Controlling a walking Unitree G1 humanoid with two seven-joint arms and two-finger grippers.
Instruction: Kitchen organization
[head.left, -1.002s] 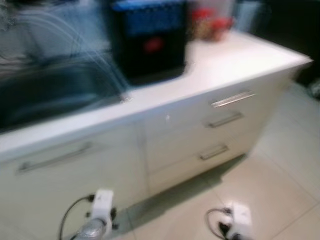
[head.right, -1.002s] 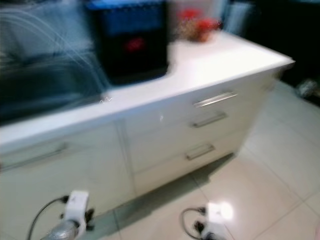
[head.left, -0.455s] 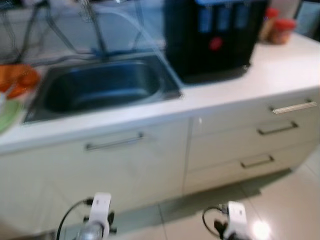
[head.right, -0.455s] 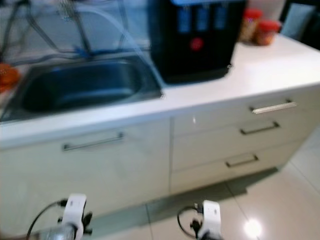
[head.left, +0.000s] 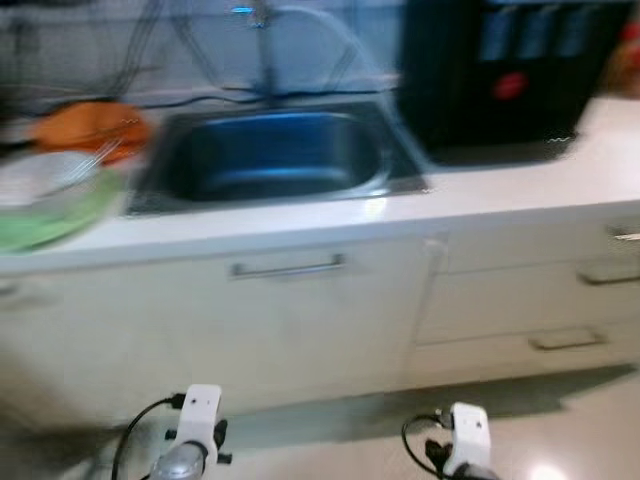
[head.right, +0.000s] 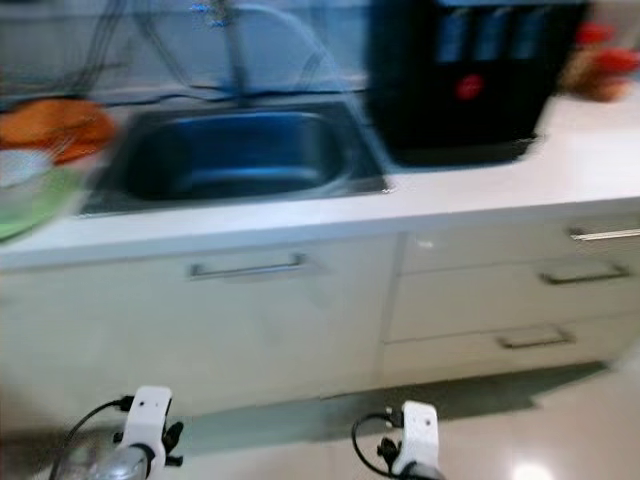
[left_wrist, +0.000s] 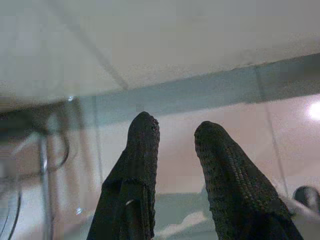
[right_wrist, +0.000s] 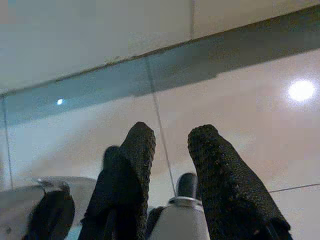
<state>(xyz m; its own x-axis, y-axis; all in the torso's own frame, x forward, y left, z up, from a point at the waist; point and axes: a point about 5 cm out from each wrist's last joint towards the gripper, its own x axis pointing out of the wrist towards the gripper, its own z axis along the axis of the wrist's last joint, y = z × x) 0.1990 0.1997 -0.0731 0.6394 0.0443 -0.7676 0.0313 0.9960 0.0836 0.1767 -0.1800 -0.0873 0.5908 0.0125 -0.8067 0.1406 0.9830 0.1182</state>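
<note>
Both grippers hang low over the tiled floor in front of a white kitchen cabinet. Left gripper holds its 2 black fingers slightly apart, with nothing between them; right gripper shows the same narrow gap and also grips nothing. Well above and ahead of the 2 grippers, a steel sink is set into the white countertop, a faucet rising behind it. Up and to the left of the left gripper, a green plate carries a pale bowl, with an orange object, too blurred to identify, just behind. Up and to the right of the right gripper stands a black appliance with a red spot on its front, and 3 drawers with metal handles sit below it. A long bar handle crosses the cabinet door under the sink. Head views are blurred.
</note>
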